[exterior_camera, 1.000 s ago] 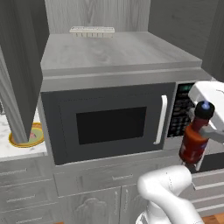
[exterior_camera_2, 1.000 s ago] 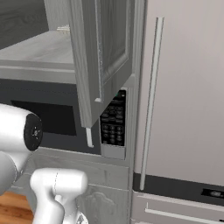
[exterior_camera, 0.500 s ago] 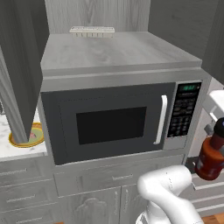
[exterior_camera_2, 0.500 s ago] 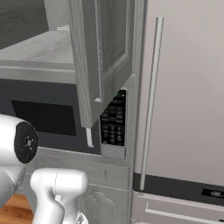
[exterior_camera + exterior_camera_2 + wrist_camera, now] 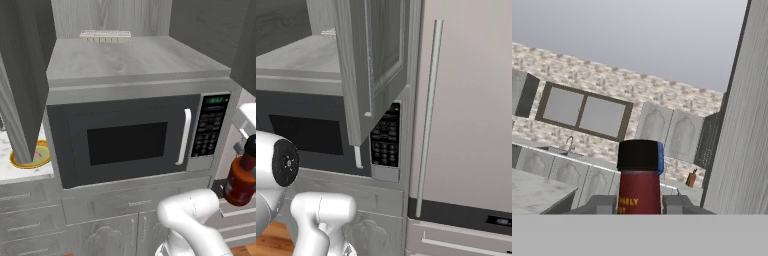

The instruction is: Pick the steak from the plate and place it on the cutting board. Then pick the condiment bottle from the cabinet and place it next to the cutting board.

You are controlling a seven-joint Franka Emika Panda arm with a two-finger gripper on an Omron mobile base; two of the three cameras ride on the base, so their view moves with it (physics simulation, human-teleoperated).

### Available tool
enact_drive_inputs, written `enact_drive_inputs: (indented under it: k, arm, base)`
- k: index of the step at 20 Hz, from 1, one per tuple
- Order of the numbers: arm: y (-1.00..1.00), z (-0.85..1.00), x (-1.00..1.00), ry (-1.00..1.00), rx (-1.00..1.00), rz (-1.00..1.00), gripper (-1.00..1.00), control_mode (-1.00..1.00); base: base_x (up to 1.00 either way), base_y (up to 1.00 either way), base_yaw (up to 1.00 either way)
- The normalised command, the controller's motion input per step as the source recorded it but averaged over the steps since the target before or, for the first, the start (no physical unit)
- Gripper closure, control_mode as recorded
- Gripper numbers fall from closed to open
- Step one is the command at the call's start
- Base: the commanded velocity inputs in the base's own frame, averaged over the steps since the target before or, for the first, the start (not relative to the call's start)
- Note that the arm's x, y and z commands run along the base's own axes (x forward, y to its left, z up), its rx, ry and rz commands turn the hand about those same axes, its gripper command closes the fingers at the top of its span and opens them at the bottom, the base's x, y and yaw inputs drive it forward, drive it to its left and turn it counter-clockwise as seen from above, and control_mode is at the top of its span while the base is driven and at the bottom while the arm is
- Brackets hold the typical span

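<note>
Gripper (image 5: 639,204): clamped on the condiment bottle (image 5: 241,176), one finger on each side of its neck.
Condiment bottle: upright, held in the air right of the microwave (image 5: 135,137), below its keypad.
Plate (image 5: 33,155): on the surface left of the microwave.

Before me a grey microwave (image 5: 135,137) over drawers (image 5: 30,225); a window (image 5: 584,112) in the brick wall (image 5: 662,87) (far off)

My arm rises from lower right of left base view, elbow bent, reaching right. My gripper (image 5: 640,204) closed on condiment bottle (image 5: 240,179), fingers (image 5: 602,204) clamping both sides below black cap; bottle upright.
</note>
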Motion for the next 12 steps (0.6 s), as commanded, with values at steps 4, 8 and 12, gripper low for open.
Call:
enact_drive_inputs:
  k: [4, 8, 12]
  arm:
    - [0.00, 0.00, 0.00, 0.00, 0.00, 0.00, 1.00, 1.00]
    - [0.00, 0.00, 0.00, 0.00, 0.00, 0.00, 1.00, 1.00]
    - [0.00, 0.00, 0.00, 0.00, 0.00, 0.00, 1.00, 1.00]
  base:
    - [0.00, 0.00, 0.00]
    - [0.00, 0.00, 0.00]
    - [-0.15, 0.00, -0.02]
